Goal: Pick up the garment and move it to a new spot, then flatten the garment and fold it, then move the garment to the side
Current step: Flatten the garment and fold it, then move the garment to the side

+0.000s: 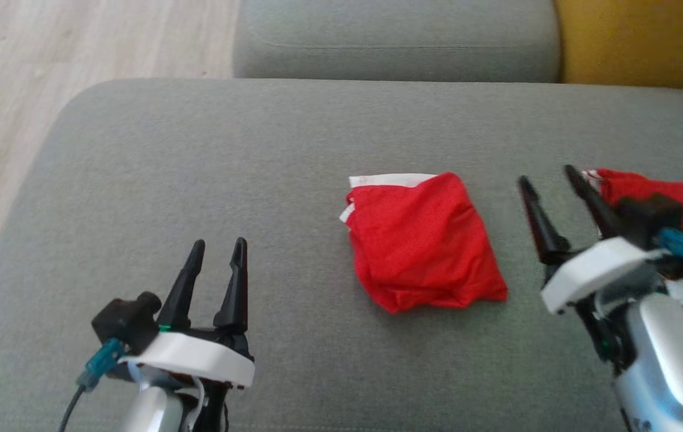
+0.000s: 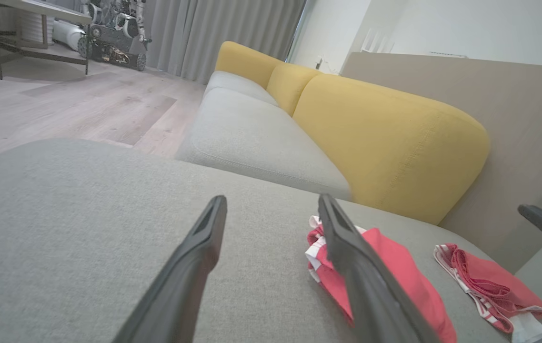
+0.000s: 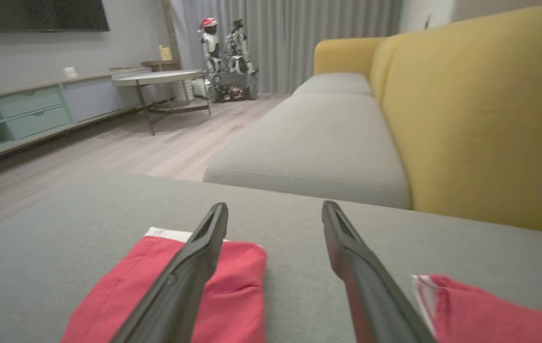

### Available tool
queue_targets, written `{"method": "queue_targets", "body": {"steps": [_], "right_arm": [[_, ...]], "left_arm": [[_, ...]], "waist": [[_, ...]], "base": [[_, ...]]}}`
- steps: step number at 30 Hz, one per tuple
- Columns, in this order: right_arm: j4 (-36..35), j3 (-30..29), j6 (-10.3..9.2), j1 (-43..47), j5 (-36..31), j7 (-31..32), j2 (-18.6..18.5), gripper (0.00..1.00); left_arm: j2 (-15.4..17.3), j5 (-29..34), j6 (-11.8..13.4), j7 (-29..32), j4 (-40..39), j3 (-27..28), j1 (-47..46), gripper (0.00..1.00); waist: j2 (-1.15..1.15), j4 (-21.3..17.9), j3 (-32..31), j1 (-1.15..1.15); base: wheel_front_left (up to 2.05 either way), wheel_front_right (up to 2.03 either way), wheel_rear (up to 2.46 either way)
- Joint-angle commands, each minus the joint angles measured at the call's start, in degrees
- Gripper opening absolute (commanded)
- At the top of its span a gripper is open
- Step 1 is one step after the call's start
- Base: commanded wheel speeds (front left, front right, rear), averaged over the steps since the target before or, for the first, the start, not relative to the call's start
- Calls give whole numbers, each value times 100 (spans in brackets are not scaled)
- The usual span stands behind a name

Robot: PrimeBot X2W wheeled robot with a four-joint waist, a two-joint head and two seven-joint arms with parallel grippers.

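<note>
**A:** Where is the garment?

**B:** The folded red garment [image 1: 422,240] lies on the wide grey cushion [image 1: 197,180], a little right of the middle in the head view, between the two grippers. It is a compact, roughly square packet, with a white band showing along its far edge and at its left corner.

**A:** Is either gripper holding it?

**B:** No. The left gripper [image 1: 219,242] sits at the lower left, well apart from the cloth, its two dark fingers spread with nothing between them. The right gripper [image 1: 546,174] is near the packet's right side but clear of it, jaws wide and empty. In the right wrist view one finger crosses in front of the red cloth and the other stands over bare cushion.

**A:** What is the other red thing?

**B:** A second red garment [image 1: 665,204] at the right edge, partly behind the right wrist. The left wrist view shows it crumpled, with white striped trim. Whether that trim carries any lettering I cannot tell — it is too blurred.

**A:** And around them?

**B:** Beyond the cushion there is a grey sofa seat [image 1: 395,36] with a mustard-yellow backrest [image 1: 641,42], and pale wood floor [image 1: 17,90] to the left. The right wrist view also shows a round table [image 3: 156,76] and a small robot figure in a red-and-white hat [image 3: 209,35] by grey curtains.
</note>
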Motion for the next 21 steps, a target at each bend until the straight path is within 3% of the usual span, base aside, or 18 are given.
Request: {"method": "queue_targets", "body": {"steps": [1,9,21], "right_arm": [[-248,-1,-5,30,-83,-118,-38,100],[-770,-773,-5,804,-835,-910,180,100],[-859,-1099,-5,1399,-1250,-1381,723,100]], "left_arm": [[7,-3,-8,-70,-231,251,-206,100],[7,39,-49,-70,-310,386,-188,100],[7,150,-68,-70,-370,421,72,100]], "waist": [[0,-135,-5,0],[0,-490,41,0],[0,-609,91,0]], "base": [[0,0,0],[0,0,0],[0,0,0]]}}
